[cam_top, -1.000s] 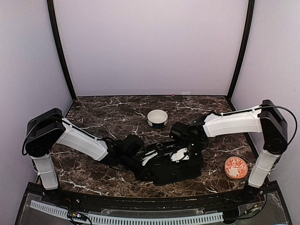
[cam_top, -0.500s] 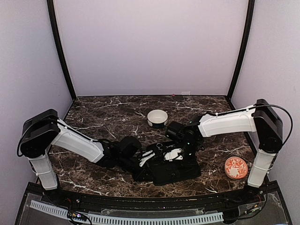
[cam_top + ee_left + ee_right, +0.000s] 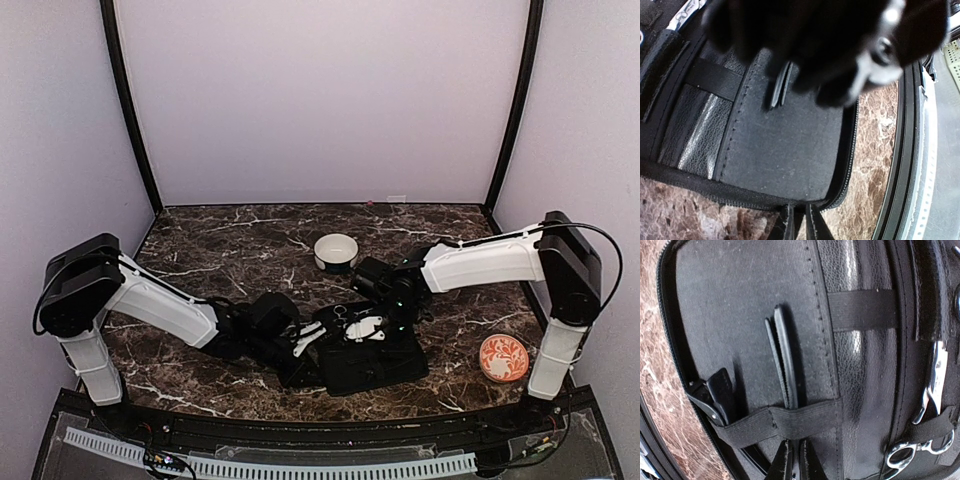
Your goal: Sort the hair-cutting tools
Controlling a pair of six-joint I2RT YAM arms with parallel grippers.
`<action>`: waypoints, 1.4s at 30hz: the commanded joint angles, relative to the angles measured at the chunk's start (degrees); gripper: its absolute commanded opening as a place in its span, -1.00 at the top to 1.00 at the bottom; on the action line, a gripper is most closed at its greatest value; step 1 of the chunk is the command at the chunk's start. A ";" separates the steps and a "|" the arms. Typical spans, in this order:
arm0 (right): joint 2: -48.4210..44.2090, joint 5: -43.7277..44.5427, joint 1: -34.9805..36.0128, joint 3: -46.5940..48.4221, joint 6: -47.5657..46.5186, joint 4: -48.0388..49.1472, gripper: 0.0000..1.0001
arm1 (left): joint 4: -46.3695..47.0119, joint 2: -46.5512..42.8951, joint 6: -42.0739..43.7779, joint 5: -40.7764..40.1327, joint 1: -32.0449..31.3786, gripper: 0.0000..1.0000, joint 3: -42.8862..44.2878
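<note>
The thin black stick-like tool (image 3: 782, 360) lies on the grey lining of the open flat black fabric case (image 3: 730, 300). Its near end is tucked under a black elastic strap (image 3: 775, 422). The right gripper (image 3: 796, 460) sits just this side of that strap, so the tool runs straight away from its fingertips, long axis in line with them. Those fingers are drawn narrow with a slim gap, and I cannot tell whether they pinch the hidden end. The left gripper (image 3: 799, 225) is at the case's rim, farther from the tool. Its fingers are also narrow, and whether they grip the rim I cannot tell. The silver ring-handled scissors (image 3: 932, 385) lie strapped on the case's other panel. I judge the right arm better placed to work the tool lengthwise.
</note>
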 commanded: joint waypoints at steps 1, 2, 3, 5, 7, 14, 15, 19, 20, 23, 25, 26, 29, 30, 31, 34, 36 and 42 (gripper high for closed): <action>1.76 -4.24 0.78 0.24 0.57 4.51 0.93 | -4.39 -0.70 -0.41 -2.61 0.15 0.82 -1.67; 1.54 -4.04 0.78 0.03 0.65 4.62 0.90 | -4.44 -0.70 -0.40 -2.63 0.11 0.82 -1.66; 1.24 -4.08 0.78 -0.16 0.77 4.59 0.86 | -4.51 -0.70 -0.36 -2.68 0.15 0.82 -1.54; 0.56 -4.14 0.71 -0.58 0.88 4.42 0.80 | -4.85 -0.78 -0.15 -2.76 0.15 0.81 -1.26; -0.43 -3.87 0.58 -0.88 1.12 4.25 0.72 | -5.00 -1.14 -0.15 -2.95 0.15 0.81 -1.22; -5.50 -5.68 -3.02 0.93 1.37 0.97 0.44 | -8.98 -6.10 1.31 -6.03 0.15 0.68 -0.19; -6.03 -6.25 -3.79 1.86 1.21 -0.20 0.43 | -10.33 -7.37 1.74 -7.06 0.15 0.65 0.24; -8.95 -8.32 -6.55 4.82 -0.04 -4.46 0.41 | -14.72 -13.56 3.48 -15.22 0.15 0.42 1.54; -9.96 -8.98 -7.50 4.91 -0.46 -4.75 0.40 | -15.25 -15.02 4.12 -18.10 0.15 0.34 1.85; -12.61 -8.57 -9.40 4.30 -0.90 -4.37 0.39 | -16.18 -17.78 5.95 -25.99 0.55 0.07 3.55; -14.31 -7.77 -10.62 3.78 -0.65 -3.70 0.40 | -16.71 -17.75 6.04 -28.50 1.96 -0.03 5.41; -15.34 -7.35 -11.11 3.35 -0.37 -3.07 0.41 | -17.21 -17.26 5.53 -28.52 3.11 -0.04 6.83; -18.13 -5.80 -12.93 0.82 0.58 0.33 0.45 | -18.09 -15.00 3.17 -24.83 6.57 -0.04 10.48; -19.23 -5.52 -13.72 -0.56 0.74 1.96 0.46 | -17.84 -14.18 2.41 -23.39 7.45 -0.04 11.51; -20.52 -5.46 -14.60 -2.11 0.70 3.65 0.49 | -17.34 -13.13 1.60 -21.90 8.33 -0.04 12.39; -23.13 -5.73 -17.57 -6.55 0.83 9.19 0.64 | -17.96 -8.25 -1.95 -19.72 10.66 0.06 16.36; -22.69 -5.29 -18.95 -7.96 1.25 13.13 0.72 | -18.44 -5.70 -4.29 -22.39 10.92 0.16 17.97; -12.29 -3.03 -19.68 -5.00 1.24 14.92 0.78 | -17.45 1.57 -5.12 -18.55 11.05 0.18 22.84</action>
